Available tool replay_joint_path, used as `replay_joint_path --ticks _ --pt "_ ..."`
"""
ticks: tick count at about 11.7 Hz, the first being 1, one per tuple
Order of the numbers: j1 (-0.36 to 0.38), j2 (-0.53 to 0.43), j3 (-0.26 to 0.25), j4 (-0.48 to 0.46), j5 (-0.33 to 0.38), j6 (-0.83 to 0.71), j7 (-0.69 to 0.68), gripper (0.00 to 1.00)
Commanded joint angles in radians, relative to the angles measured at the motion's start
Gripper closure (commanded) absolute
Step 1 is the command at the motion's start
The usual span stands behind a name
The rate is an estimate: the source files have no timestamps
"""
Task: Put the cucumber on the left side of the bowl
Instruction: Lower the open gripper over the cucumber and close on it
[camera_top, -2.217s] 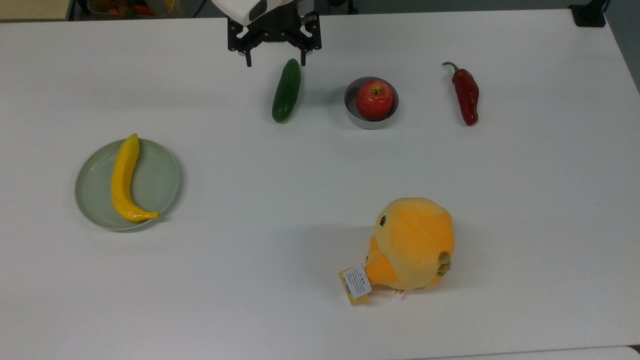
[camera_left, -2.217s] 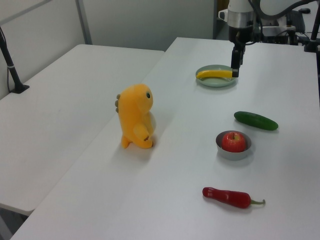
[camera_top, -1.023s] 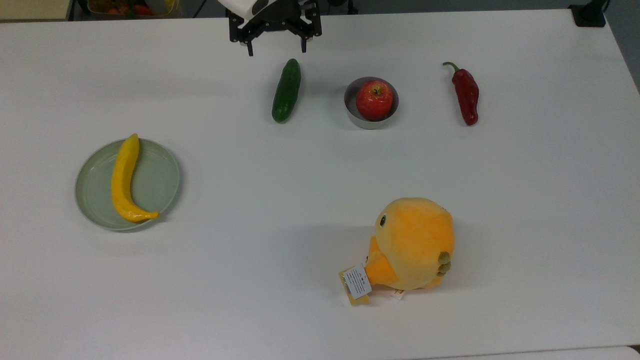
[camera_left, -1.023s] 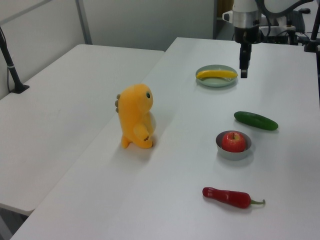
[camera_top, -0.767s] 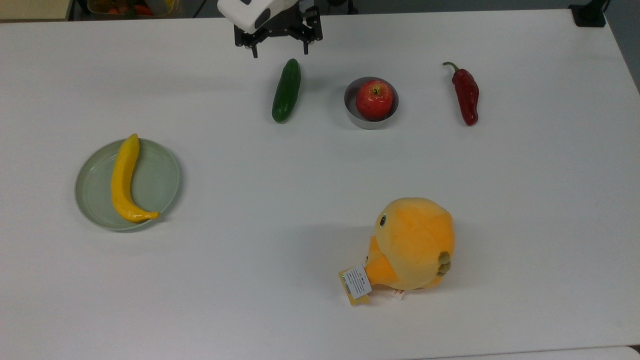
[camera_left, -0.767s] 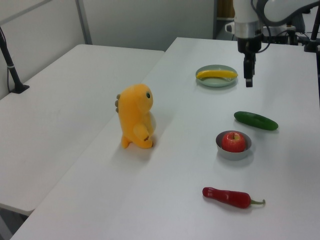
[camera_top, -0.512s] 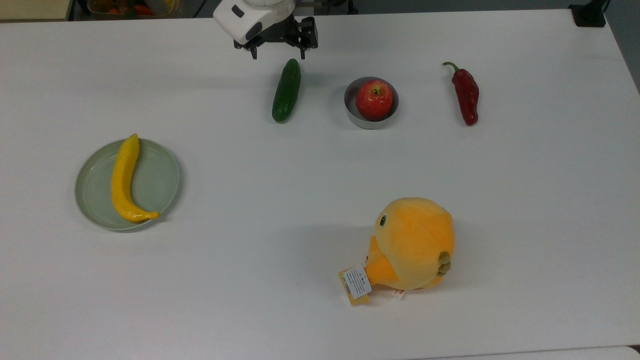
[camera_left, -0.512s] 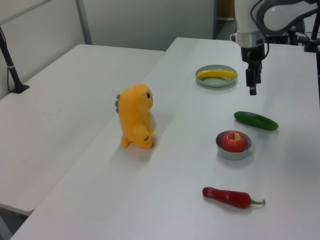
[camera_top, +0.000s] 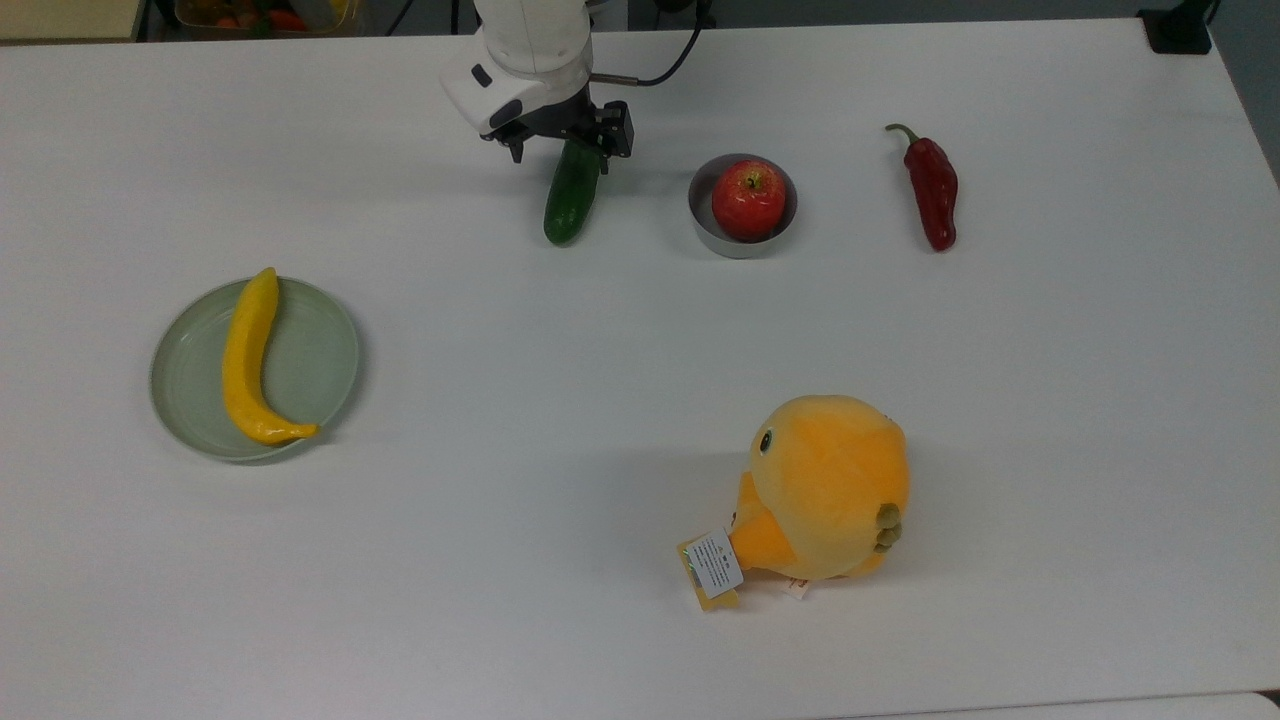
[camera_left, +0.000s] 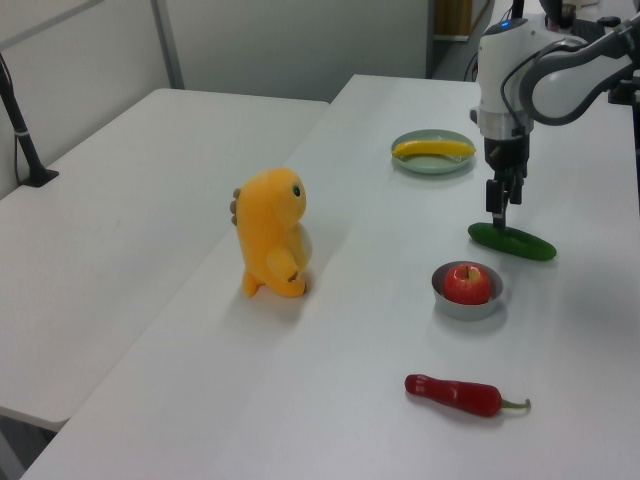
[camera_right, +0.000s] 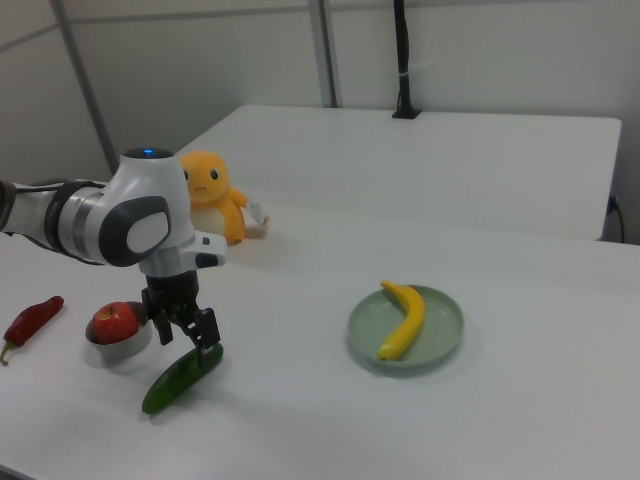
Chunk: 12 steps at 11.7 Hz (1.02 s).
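Claw (camera_top: 562, 155) hangs open over the cucumber (camera_top: 570, 200); I see its far end sits between the fingers.

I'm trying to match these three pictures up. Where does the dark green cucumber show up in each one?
Top view: the cucumber lies near the top centre, left of the bowl, its far end under the gripper.
Left view: the cucumber lies at the right, just above the bowl.
Right view: the cucumber lies at the lower left, right of the bowl.
Shared landmark: the bowl holds a red apple.
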Motion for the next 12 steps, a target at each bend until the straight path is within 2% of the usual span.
replay_joint_path --ticks 1,5,6,7,8,9,12 --pt "0.006 0.039 -0.002 -0.014 0.007 0.033 0.021 0.0" --pt "0.014 0.077 -0.002 -0.015 0.004 0.074 0.028 0.01" --pt "0.014 0.083 -0.002 -0.014 0.002 0.073 0.028 0.18" --pt "0.014 0.086 -0.001 -0.012 0.002 0.076 0.028 0.62" --pt "0.014 0.083 -0.001 -0.012 0.002 0.089 0.028 0.82" --pt "0.014 0.083 -0.001 -0.012 0.002 0.103 0.028 0.9" --pt "0.014 0.079 -0.001 -0.007 0.004 0.103 0.028 0.9"
